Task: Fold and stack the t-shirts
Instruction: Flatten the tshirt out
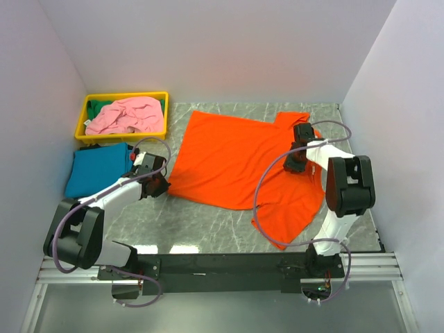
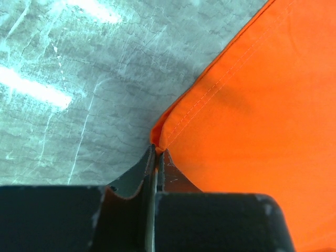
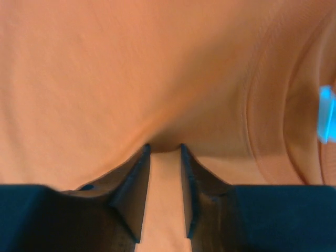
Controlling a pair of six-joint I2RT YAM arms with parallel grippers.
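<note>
A bright orange t-shirt (image 1: 236, 163) lies spread over the middle of the table. My left gripper (image 1: 158, 182) is at its near-left corner, shut on the hemmed corner (image 2: 158, 149) of the orange cloth (image 2: 262, 105). My right gripper (image 1: 295, 165) presses down on the shirt near its collar. Its jaws stand a little apart, and a ridge of orange fabric (image 3: 131, 79) bulges up between the fingertips (image 3: 164, 147). A teal blue t-shirt (image 1: 97, 170) lies folded at the left. A pale pink t-shirt (image 1: 125, 116) sits crumpled in the tray.
The yellow tray (image 1: 121, 97) stands at the back left, with a bit of green cloth (image 1: 104, 106) under the pink shirt. White walls close in the table on three sides. A blue label (image 3: 326, 113) shows at the orange collar.
</note>
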